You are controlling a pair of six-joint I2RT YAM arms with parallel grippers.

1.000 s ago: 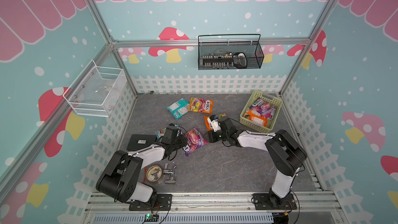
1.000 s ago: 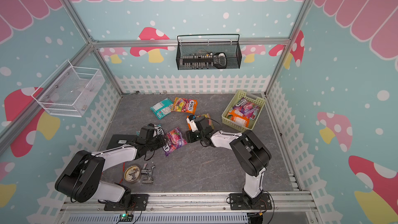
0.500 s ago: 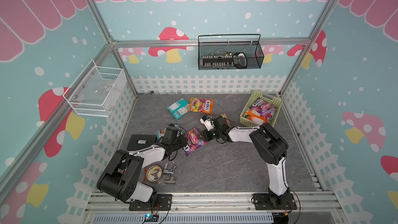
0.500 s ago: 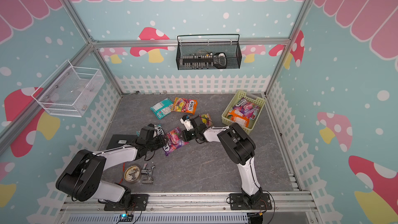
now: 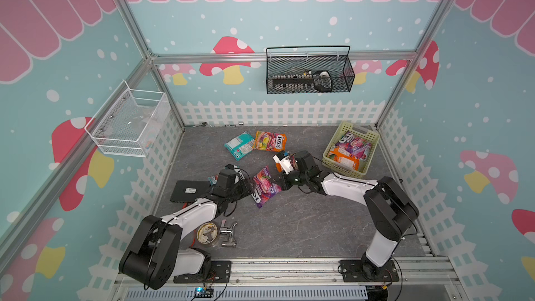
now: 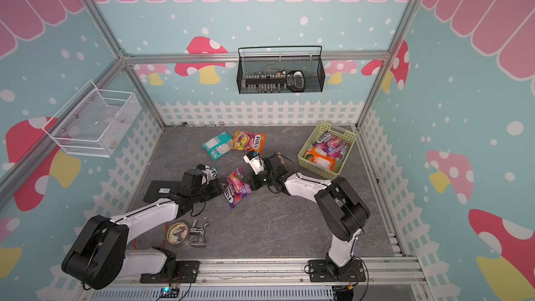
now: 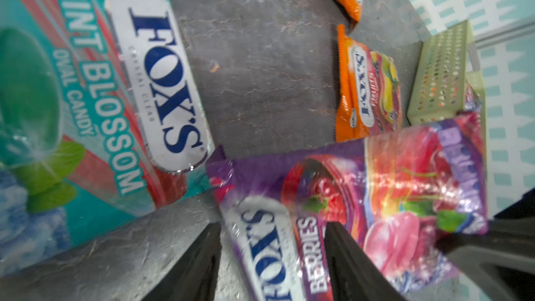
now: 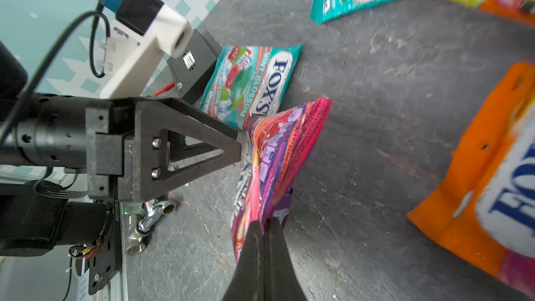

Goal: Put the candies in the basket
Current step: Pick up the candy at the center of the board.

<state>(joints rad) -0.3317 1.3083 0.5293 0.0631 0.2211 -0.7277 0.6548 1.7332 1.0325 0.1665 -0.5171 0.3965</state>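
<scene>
Your right end effector (image 8: 265, 224) was pinched shut on one edge of the purple berries bag (image 8: 278, 152), and the bag stood tipped up on edge over the worktop (image 8: 390, 111). Your left end effector (image 7: 272, 224) held its fingers (image 7: 202, 256) apart at the bag's opposite end, one to either side of the "FOX'S" label. You could not tell whether either finger touched the foil.

The teal mint bag (image 7: 101, 97) lay just beside the left end effector, its corner right by the purple bag's. In both top views the left arm (image 5: 199, 212) covered most of it. An orange bag (image 8: 492, 198) lay close by the right end effector. It was cut off at the picture's edge in the right wrist view and largely hidden behind that arm's wrist in the top views.

The basket (image 7: 440, 73) sat behind the right end effector, apart from the purple berries bag. It held several candy bags (image 5: 351, 147), overlapping too much to count.
</scene>
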